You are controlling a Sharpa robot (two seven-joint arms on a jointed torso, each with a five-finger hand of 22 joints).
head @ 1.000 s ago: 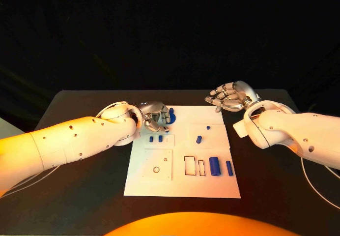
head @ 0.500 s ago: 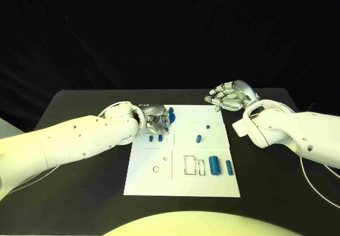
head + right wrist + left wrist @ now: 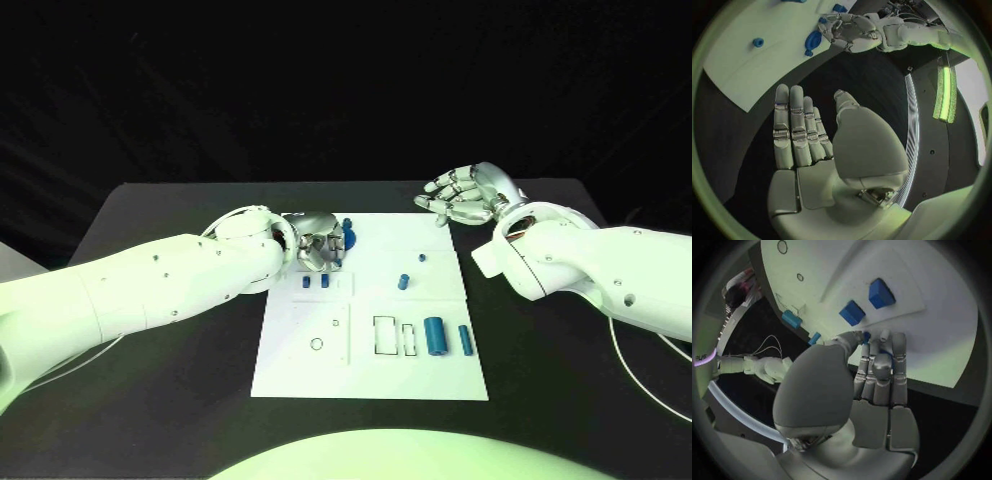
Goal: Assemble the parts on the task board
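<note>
The white task board point(image 3: 372, 375) lies mid-table. My left hand point(image 3: 319, 244) is over its far left corner, thumb and fingers pinching an elongated blue part point(image 3: 348, 236); blue shows at the thumb tip point(image 3: 867, 335) in the left wrist view. The right wrist view shows this hand point(image 3: 852, 30) with the blue part point(image 3: 812, 41) at its fingertips. Two small blue blocks point(image 3: 316, 283) stand just nearer than it, also seen close up point(image 3: 852, 313). My right hand point(image 3: 464, 198) hovers off the board's far right corner, fingers apart and holding nothing point(image 3: 807, 135).
Two small blue pegs point(image 3: 405, 283) stand mid-board. A blue cylinder point(image 3: 436, 334) and a thin blue bar point(image 3: 466, 339) lie at the right, beside two rectangular slots point(image 3: 387, 336). A round hole point(image 3: 317, 344) sits lower left. Black table point(image 3: 159, 330) surrounds the board.
</note>
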